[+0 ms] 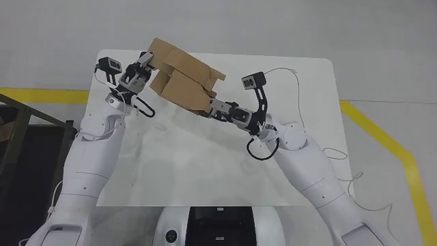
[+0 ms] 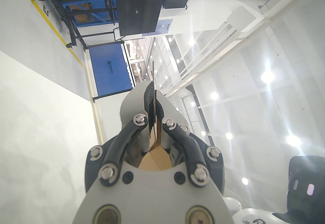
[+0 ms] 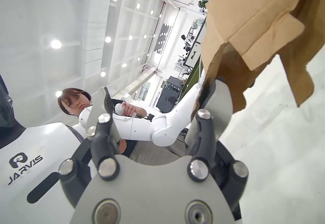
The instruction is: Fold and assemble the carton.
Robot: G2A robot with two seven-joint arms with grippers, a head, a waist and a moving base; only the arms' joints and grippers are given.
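Two grippers flank the carton (image 1: 183, 76): left gripper (image 2: 152, 98) pinching its edge, right gripper (image 3: 160, 88) spread wide against it.

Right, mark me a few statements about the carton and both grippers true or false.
1. The left gripper is shut on an edge of the brown carton. True.
2. The right gripper is clamped shut on the carton. False: its fingers are spread, with one of them against the carton's edge.
3. The carton is at the table's near edge, by the robot's body. False: it is over the far part of the white table.
4. In the top view the carton is between the two grippers. True.
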